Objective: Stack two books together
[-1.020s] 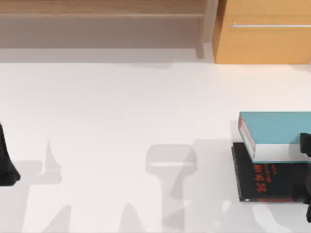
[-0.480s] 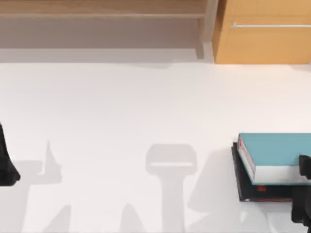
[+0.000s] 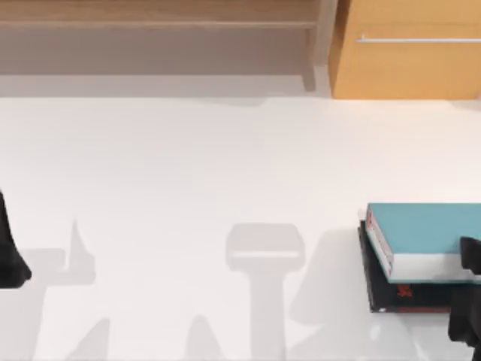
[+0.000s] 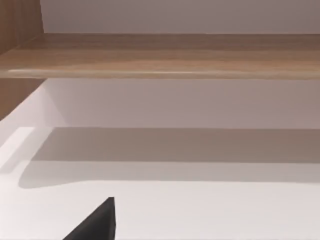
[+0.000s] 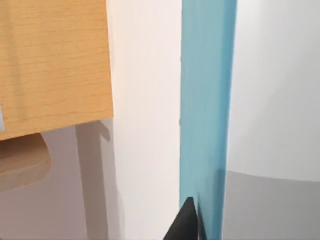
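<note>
Slippage is the main risk here: the teal book (image 3: 428, 237) is lying on the black book (image 3: 391, 297) at about four o'clock on the table (image 3: 188, 173), overhanging toward twelve o'clock, not squarely aligned. The right gripper (image 3: 470, 263) is seen at the teal book's near edge, apparently pinching it, though the finger gap cannot be told for certain. A dragged or uneven release could skew the stack. The left gripper (image 3: 7, 259) is parked at nine o'clock, its fingers unreadable.
</note>
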{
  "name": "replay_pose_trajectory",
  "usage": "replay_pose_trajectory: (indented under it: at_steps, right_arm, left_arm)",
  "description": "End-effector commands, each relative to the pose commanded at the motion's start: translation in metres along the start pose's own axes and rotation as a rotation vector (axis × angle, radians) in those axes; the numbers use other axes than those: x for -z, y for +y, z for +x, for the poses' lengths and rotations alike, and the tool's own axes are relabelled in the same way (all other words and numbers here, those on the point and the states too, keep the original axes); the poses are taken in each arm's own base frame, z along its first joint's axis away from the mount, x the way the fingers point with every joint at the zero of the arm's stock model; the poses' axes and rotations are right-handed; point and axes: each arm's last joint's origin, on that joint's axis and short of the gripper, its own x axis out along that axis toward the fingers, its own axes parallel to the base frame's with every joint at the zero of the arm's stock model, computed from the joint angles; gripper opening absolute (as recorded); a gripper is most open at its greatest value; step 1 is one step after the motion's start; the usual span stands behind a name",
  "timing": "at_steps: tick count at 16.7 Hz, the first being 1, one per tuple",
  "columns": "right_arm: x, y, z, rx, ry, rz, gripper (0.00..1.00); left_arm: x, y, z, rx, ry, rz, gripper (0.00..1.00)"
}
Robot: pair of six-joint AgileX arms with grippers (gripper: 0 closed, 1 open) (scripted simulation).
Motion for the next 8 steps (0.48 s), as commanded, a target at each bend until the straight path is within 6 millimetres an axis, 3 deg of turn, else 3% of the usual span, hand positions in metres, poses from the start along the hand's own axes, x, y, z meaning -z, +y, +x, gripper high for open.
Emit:
replay_pose_trajectory:
  at_steps: [2, 8]
  right_arm:
    - [0.0, 0.0, 0.0, 0.0, 0.0, 0.0, 0.0]
    - [0.0, 0.0, 0.0, 0.0, 0.0, 0.0, 0.45]
  left_arm:
    - [0.0, 0.0, 0.0, 0.0, 0.0, 0.0, 1.0]
    - [0.0, 0.0, 0.0, 0.0, 0.0, 0.0, 1.0]
